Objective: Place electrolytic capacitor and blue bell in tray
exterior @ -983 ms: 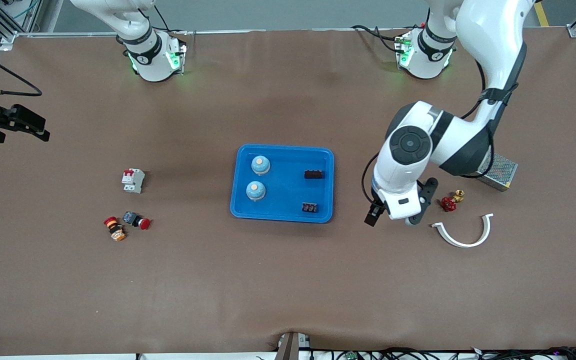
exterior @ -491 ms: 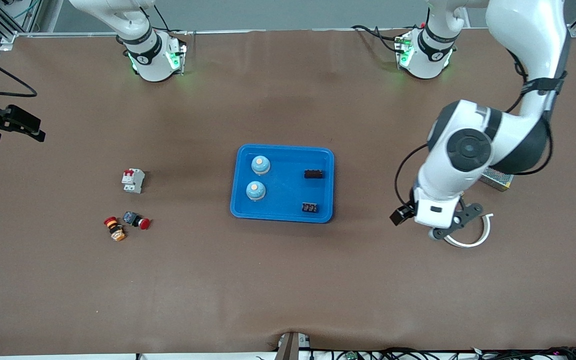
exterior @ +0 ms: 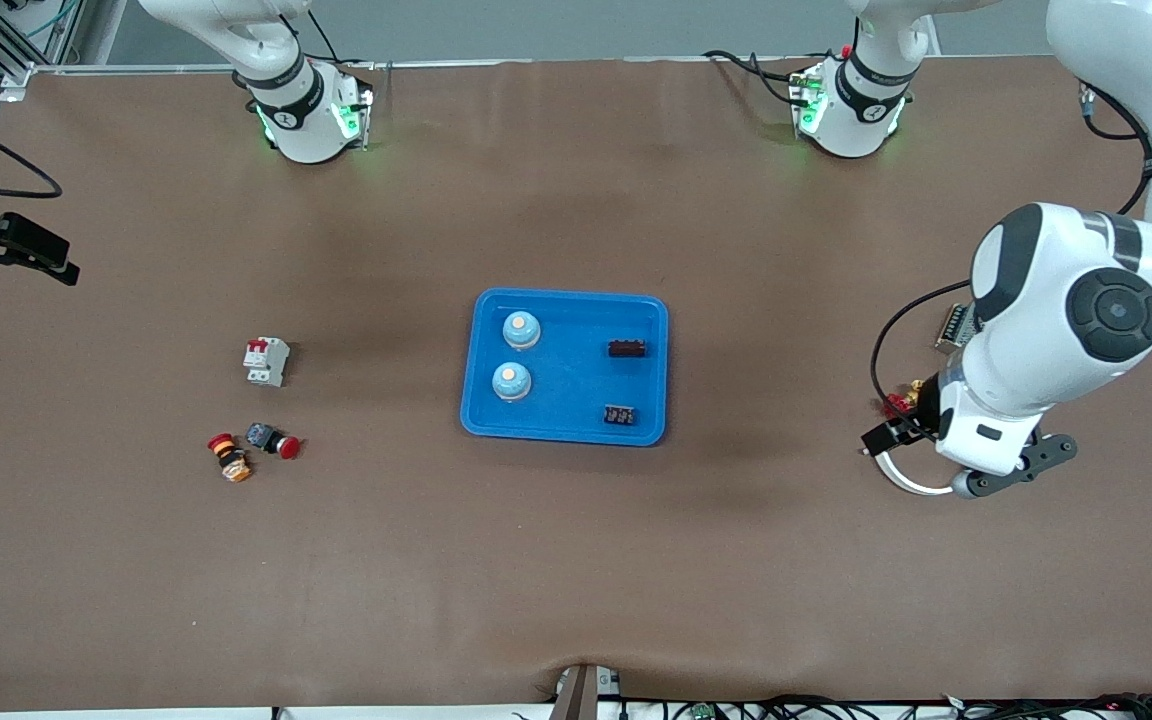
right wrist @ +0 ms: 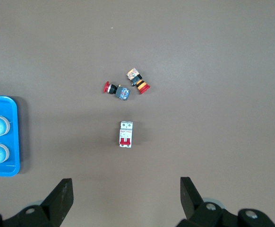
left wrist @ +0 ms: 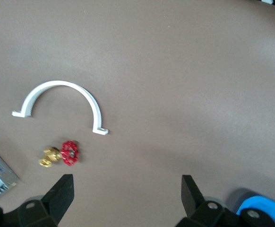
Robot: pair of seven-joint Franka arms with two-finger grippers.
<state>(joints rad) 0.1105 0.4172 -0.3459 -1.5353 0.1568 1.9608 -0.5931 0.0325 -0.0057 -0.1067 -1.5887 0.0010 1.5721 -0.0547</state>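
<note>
tray (exterior: 564,425): two blue bells (exterior: 520,329), two black parts in | left gripper (left wrist: 128,189), right gripper (right wrist: 125,189): fingers wide, empty | step: retreat high, skirting white clamp (left wrist: 62,101) at tray's 3 o'clock

The left arm hides part of the white clamp (exterior: 898,474).

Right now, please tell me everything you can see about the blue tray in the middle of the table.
The tray is bright blue, shallow and rectangular, with rounded corners and a raised rim; it looks like plastic. It lies flat mid-table. Inside stand two blue bells toward the right arm's end, and two small black parts toward the left arm's end. No gripper touches it.
</note>
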